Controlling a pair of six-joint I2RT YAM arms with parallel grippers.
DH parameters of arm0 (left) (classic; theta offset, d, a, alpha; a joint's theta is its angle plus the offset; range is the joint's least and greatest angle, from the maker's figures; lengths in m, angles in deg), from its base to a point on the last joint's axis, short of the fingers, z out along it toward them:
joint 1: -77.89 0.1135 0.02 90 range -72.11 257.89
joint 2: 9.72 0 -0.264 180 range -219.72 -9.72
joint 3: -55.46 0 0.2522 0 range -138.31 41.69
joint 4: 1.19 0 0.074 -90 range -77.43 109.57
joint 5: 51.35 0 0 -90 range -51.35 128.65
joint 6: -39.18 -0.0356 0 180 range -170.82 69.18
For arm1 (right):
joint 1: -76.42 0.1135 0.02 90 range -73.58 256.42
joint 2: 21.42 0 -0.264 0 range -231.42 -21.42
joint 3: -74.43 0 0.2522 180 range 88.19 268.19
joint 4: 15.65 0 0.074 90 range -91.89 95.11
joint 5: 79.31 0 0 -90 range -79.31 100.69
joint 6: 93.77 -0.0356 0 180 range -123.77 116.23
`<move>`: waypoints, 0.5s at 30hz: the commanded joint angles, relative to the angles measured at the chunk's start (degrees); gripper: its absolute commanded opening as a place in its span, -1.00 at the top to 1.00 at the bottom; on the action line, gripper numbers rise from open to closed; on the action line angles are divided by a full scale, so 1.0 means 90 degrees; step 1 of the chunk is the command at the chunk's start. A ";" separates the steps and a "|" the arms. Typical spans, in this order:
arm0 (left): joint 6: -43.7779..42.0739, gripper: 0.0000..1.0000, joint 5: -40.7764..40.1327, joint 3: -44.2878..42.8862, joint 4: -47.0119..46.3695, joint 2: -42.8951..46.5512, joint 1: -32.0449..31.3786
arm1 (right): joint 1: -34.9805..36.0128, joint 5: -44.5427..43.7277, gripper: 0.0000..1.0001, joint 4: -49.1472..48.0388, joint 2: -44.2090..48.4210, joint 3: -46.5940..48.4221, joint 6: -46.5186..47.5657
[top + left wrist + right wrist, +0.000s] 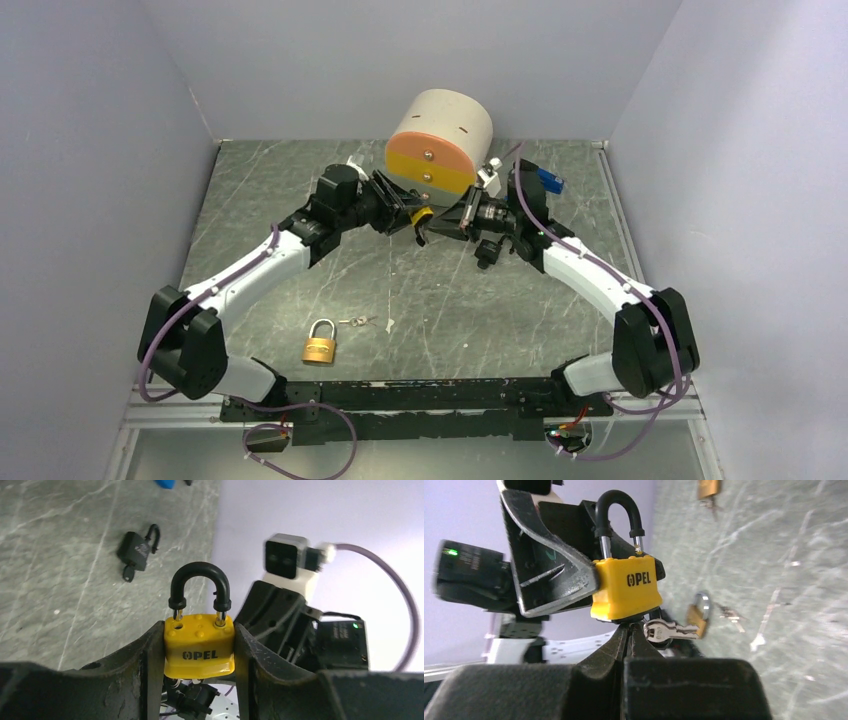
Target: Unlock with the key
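Observation:
A yellow padlock (423, 214) (200, 647) (624, 587) marked OPEL, with a black shackle, is held in the air between the two arms. My left gripper (405, 216) (199, 630) is shut on its body, one finger on each side. In the left wrist view the shackle stands raised, one leg just above its hole. My right gripper (441, 226) (629, 625) is shut right under the padlock's base, pinching the key there; that key is hidden by the fingertips. A second silver key (671, 629) hangs from the ring beside them.
A brass padlock (319, 345) lies near the front with small keys (358, 321) beside it. A black padlock (136, 550) with its key lies on the grey tabletop. A beige drum (440, 135) with an orange and yellow face stands at the back, just behind the grippers.

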 commanded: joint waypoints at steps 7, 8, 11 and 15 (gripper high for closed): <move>-0.0694 0.95 0.0654 0.0276 -0.3055 0.0873 -0.0312 | -0.0184 0.0764 1.00 -0.4596 0.0378 -0.0853 -0.3938; -0.0817 0.95 0.0660 0.0259 -0.3046 0.0890 -0.0308 | -0.0209 0.0816 1.00 -0.4250 0.0470 -0.0751 -0.3664; -0.1337 0.95 0.0613 0.0316 -0.2989 0.1012 -0.0311 | -0.0433 0.0822 0.51 -0.2700 0.0887 -0.0531 -0.1927; -0.1945 0.95 0.0699 0.0299 -0.2833 0.1196 -0.0268 | -0.0792 0.0423 -0.08 -0.0902 0.1770 -0.0319 0.0154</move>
